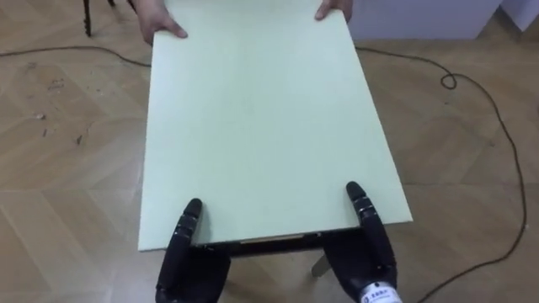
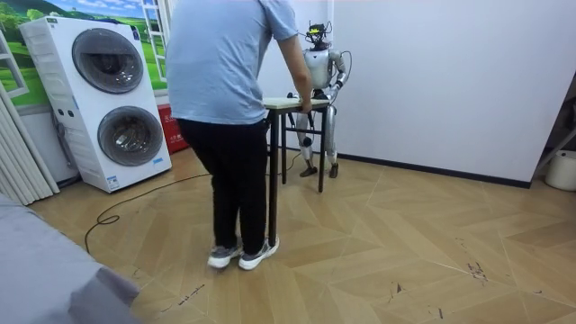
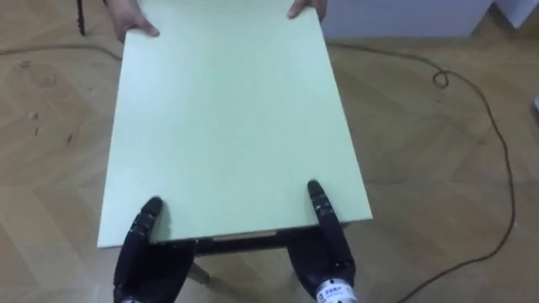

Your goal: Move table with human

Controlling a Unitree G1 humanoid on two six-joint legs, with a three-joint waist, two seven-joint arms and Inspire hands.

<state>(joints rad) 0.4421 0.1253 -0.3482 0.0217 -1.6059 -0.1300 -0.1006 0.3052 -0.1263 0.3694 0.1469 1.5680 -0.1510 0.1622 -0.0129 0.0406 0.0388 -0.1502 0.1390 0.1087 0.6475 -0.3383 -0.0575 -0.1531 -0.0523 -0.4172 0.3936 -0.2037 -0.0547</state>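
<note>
A table with a pale green top (image 1: pixel 261 118) stands between me and a person. My left hand (image 1: pixel 187 252) and right hand (image 1: pixel 366 244) grip its near edge, thumbs lying on top and the other fingers tucked under the board. At the far edge the person's two hands (image 1: pixel 160 25) hold the corners. In the room view the person (image 2: pixel 229 108) stands with their back to the camera at one end of the table (image 2: pixel 292 102), and I stand at the other end, close to the white wall.
A dark cable (image 1: pixel 497 143) loops over the wooden floor on my right. Stacked washing machines (image 2: pixel 108 99) stand at the room view's left. A white bucket (image 2: pixel 562 169) sits by the wall at the room view's right. A dark furniture leg (image 1: pixel 87 17) stands at far left.
</note>
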